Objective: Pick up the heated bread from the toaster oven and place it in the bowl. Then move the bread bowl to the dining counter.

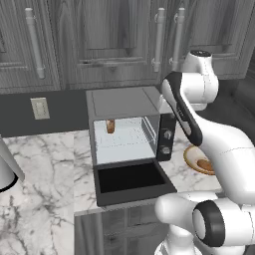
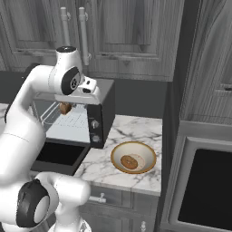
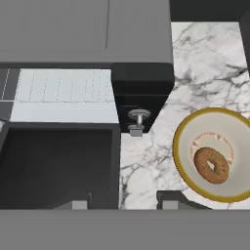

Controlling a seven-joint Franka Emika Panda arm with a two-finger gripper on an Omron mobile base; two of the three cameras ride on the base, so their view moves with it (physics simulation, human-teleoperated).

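A white marble worktop with grey veins (image 2: pixel 136 129) carries a boxy grey-topped toaster oven (image 1: pixel 122 102), its dark glass door (image 1: pixel 132 180) dropped flat open and its black side panel showing 2 knobs (image 1: pixel 166 142). Just right of the oven sits a wide shallow tan-gold bowl (image 2: pixel 118 152) holding a flat dark brown oval bread piece (image 2: pixel 129 161), while the small golden-brown loaf-shaped roll (image 1: pixel 110 126) lies on the wire rack at the back left of the white interior. The robot's two-finger gripper (image 3: pixel 124 204) hangs above the counter between the open door and the bowl, fingers apart and grasping nothing.

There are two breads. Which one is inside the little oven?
The small golden-brown roll, sitting on the wire rack at the back of the open toaster oven. The other, darker round bread lies in the tan bowl on the counter beside it.
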